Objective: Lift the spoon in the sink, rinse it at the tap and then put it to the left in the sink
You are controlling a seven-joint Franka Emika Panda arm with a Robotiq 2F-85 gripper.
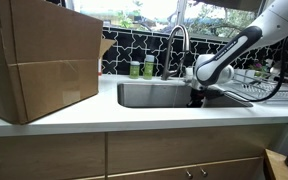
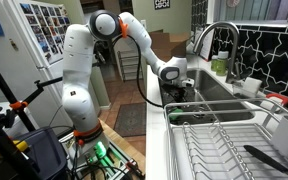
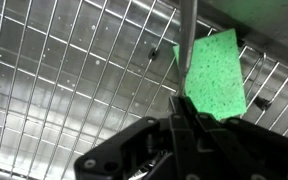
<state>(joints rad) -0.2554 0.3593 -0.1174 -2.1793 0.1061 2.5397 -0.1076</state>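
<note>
The arm (image 1: 246, 42) reaches down into the sink (image 1: 149, 96), and the hand (image 1: 198, 96) is low inside the basin, near the side where the dish rack (image 1: 269, 85) stands on the table (image 1: 134, 116). In an exterior view the hand (image 2: 180, 92) is below the rim of the sink (image 2: 209, 100) and in front of the curved tap (image 2: 212, 35); its fingers cannot be seen there. In the wrist view the hand (image 3: 184, 128) comes in from the lower edge, and its two dark fingers are closed on the thin metal handle of the spoon (image 3: 187, 50). The handle goes up from between the fingers to the top edge of the picture, and the bowl of the spoon is not visible. Under the spoon lies a wire grid (image 3: 74, 70) that covers the bottom of the sink. A green sponge (image 3: 216, 72) lies flat on this grid, just beside the handle and partly behind it. In an exterior view the tap (image 1: 176, 45) stands behind the basin, and a big cardboard box (image 1: 39, 60) stands on the table at the far side of the sink from the hand.
</note>
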